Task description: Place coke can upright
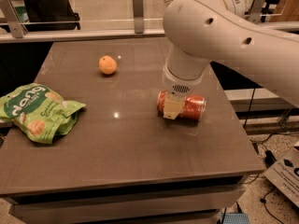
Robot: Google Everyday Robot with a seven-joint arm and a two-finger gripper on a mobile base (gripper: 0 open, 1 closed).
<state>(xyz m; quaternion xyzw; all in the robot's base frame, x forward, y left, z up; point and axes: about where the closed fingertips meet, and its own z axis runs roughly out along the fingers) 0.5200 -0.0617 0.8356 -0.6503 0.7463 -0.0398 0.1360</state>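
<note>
The coke can (189, 107) is red and lies on its side on the right part of the brown table (121, 143), its long axis running left to right. My gripper (173, 107) hangs from the big white arm (224, 36) and reaches straight down onto the can's left half, covering part of it. The arm's wrist hides the space just behind the can.
A round orange fruit (108, 65) sits at the back middle of the table. A green snack bag (37, 110) lies at the left edge. The table's right edge is close to the can. A rail with glass (84, 31) runs behind the table.
</note>
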